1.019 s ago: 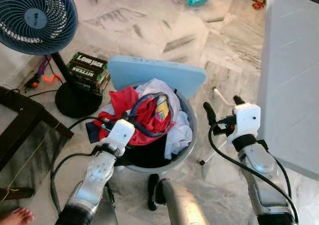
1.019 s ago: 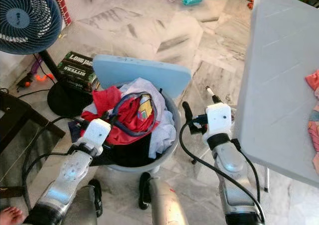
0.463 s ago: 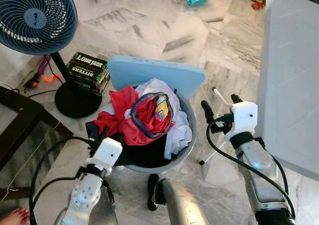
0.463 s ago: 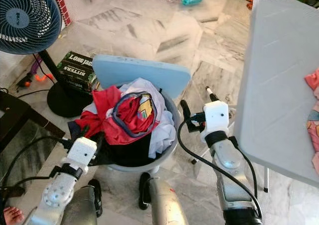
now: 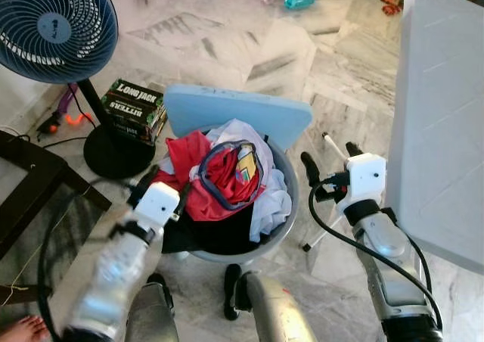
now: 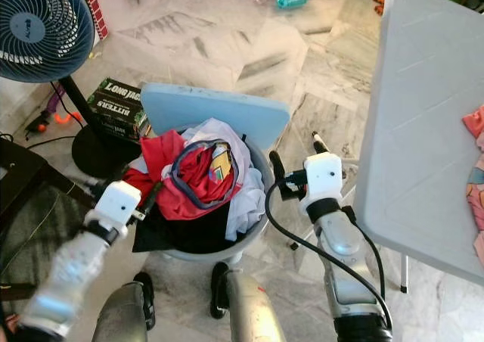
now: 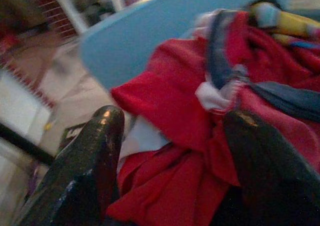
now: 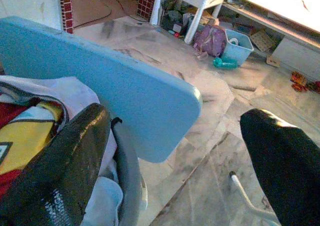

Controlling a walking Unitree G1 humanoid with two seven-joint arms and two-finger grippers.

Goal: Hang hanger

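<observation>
A grey laundry basket stands on the floor in front of me, heaped with clothes. On top lies a red garment with a blue-grey collar. My left gripper is at the basket's left rim, its arm blurred. In the left wrist view that gripper is open, with the red garment just beyond its fingers. My right gripper hovers open by the basket's right side; in the right wrist view it faces the blue board and bare floor.
A light blue board leans behind the basket. A white folding table fills the right, its thin white leg near my right gripper, a pink cloth on top. Left: a blue fan, a dark box, a dark table, a person's foot.
My left gripper drew back off the clothes pile, then moved to the basket's left rim. The right gripper drifted slightly left toward the basket. Clothes shifted a little.
</observation>
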